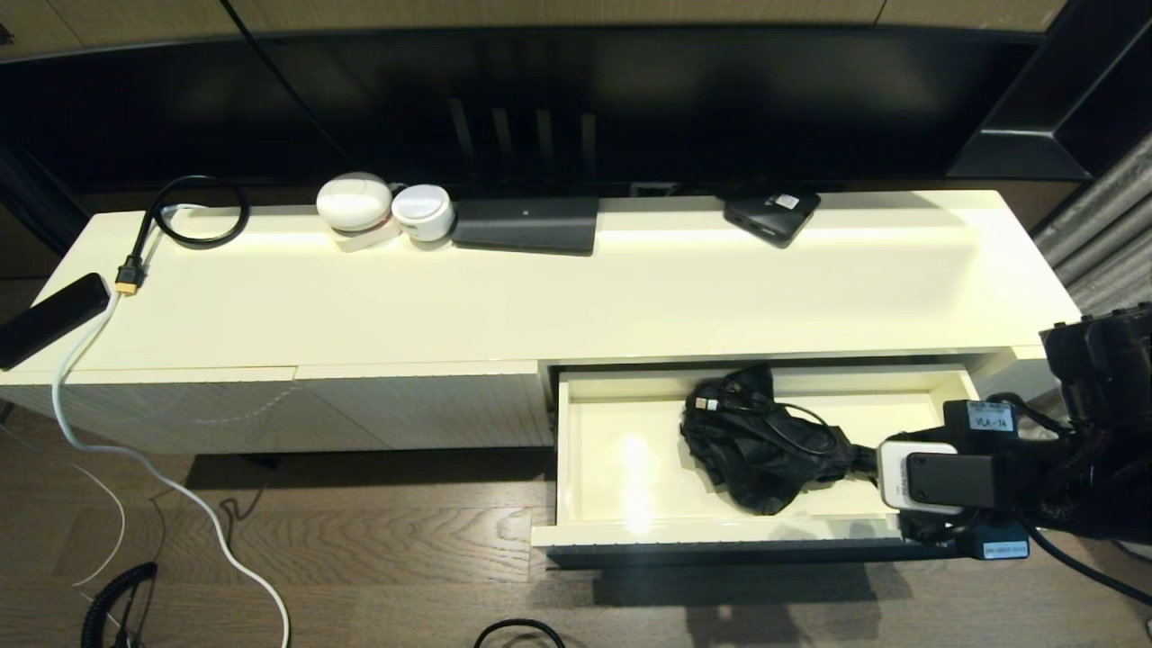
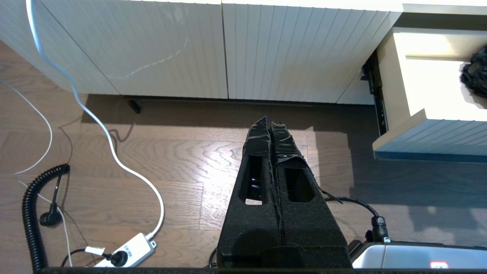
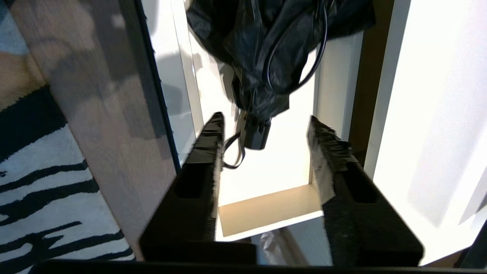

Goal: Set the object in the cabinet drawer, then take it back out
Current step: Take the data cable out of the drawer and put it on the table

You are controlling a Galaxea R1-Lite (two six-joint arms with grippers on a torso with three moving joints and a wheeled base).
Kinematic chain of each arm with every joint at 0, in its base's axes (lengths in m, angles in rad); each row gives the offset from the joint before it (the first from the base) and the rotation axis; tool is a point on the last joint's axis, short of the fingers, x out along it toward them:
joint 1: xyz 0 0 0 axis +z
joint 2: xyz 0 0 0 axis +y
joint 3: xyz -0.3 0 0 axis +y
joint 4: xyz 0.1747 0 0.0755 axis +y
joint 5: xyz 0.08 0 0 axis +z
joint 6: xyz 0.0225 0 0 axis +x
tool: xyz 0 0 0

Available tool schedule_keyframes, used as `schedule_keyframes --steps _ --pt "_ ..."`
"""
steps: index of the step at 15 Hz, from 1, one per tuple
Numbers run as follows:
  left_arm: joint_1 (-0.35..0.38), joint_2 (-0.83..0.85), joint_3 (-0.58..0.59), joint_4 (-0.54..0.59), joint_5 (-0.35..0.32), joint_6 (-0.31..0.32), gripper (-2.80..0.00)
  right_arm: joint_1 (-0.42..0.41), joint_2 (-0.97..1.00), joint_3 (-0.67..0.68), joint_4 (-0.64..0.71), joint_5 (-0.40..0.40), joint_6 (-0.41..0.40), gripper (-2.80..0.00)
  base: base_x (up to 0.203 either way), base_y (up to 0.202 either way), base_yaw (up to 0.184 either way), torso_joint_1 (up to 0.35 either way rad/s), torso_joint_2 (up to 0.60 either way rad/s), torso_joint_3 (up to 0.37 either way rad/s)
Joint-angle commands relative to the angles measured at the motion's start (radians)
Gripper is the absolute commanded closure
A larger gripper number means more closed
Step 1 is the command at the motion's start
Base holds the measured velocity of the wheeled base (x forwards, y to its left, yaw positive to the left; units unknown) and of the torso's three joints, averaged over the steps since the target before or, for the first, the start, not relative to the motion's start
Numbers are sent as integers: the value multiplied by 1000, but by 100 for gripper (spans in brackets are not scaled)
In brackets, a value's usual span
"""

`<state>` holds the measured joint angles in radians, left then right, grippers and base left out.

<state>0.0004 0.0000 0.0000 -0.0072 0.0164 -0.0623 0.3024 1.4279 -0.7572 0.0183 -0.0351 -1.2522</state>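
Now the right gripper (image 3: 266,152) hangs over the right end of the cabinet drawer (image 1: 576,432), fingers spread wide around nothing. One black bundle with a cord (image 1: 765,441) lies inside, just ahead. Closing squarely on its plug end looks best. One left gripper (image 2: 271,125), pressed together, waits above the floor.

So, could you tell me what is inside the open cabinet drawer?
The cabinet drawer holds a crumpled black bag wrapped with a thin black cable. The open right gripper reaches in. The bag's contents are hidden.
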Motion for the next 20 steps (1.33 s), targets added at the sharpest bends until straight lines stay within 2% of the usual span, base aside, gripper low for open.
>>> schedule_keyframes --steps 1,5,9,14,20 --pt "1 0 0 0 1 -1 0 34 -1 -4 -1 0 -10 -280 0 0 0 0 0 0" --pt "0 0 0 0 1 -1 0 37 -3 -29 42 -1 -48 -280 0 0 0 0 0 0" --pt "1 0 0 0 1 -1 0 28 97 -130 115 -4 -46 -280 0 0 0 0 0 0" --pt "1 0 0 0 1 -1 0 34 218 -280 325 -1 42 -280 0 0 0 0 0 0" --pt "0 0 0 0 1 -1 0 32 369 -391 336 37 172 -280 0 0 0 0 0 0"
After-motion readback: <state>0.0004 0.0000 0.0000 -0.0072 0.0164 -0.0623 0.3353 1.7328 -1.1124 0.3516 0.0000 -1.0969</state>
